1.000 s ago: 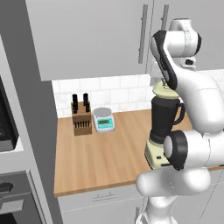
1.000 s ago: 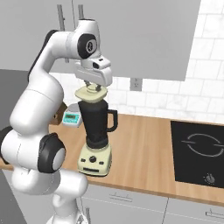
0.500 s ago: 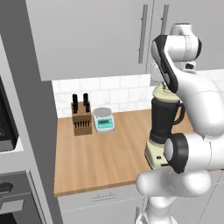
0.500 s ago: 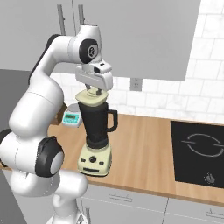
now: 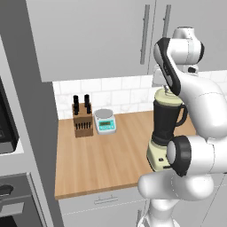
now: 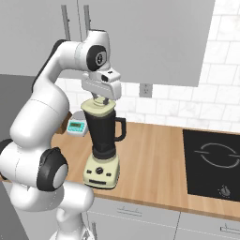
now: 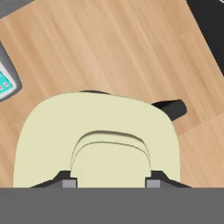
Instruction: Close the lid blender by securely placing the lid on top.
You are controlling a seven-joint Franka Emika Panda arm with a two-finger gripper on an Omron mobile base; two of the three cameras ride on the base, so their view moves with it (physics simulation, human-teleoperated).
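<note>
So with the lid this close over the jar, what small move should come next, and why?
Probably a short straight press down, then release. The lid sits level at the rim of the blender, and the hand grips its knob from above. In the hand view it covers the jar centrally, so no sideways correction looks needed.

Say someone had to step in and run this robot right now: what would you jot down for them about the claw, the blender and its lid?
Claw: shut on the lid's knob, directly above the blender jar.
Lid: cream cap, sitting at the top of the jar; in the hand view it covers the rim, with the jar's handle poking out to one side. Whether it is fully seated cannot be told.
Blender: upright on the wooden counter, near the front edge, beside the cooktop.
Done: lid carried over and lowered onto the jar.
Left: probably press it home, open the claw, lift the arm clear.
</note>
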